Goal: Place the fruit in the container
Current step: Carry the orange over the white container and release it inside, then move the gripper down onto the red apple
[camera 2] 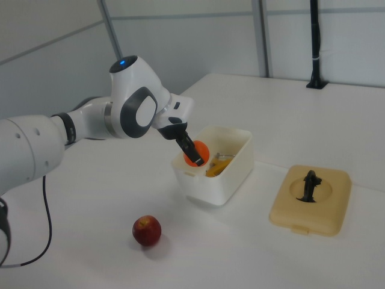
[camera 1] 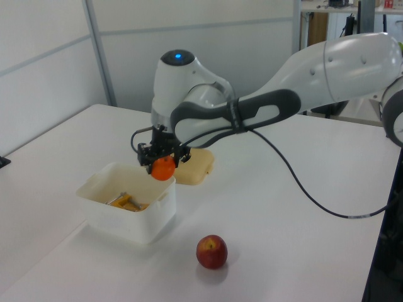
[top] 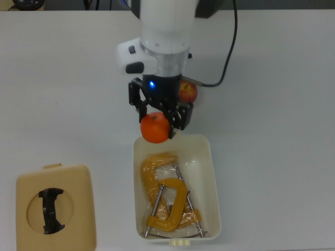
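Above the bin's (top: 212, 172) near rim, the pincer (top: 158, 121) clasps the orange (top: 154, 128) at its widest girth. Firm, smooth and light, it could roll. An apple (camera 1: 211, 251) waits on the desk (top: 272, 78).

No text, label, brand, number or sign can be read anywhere in the three views.
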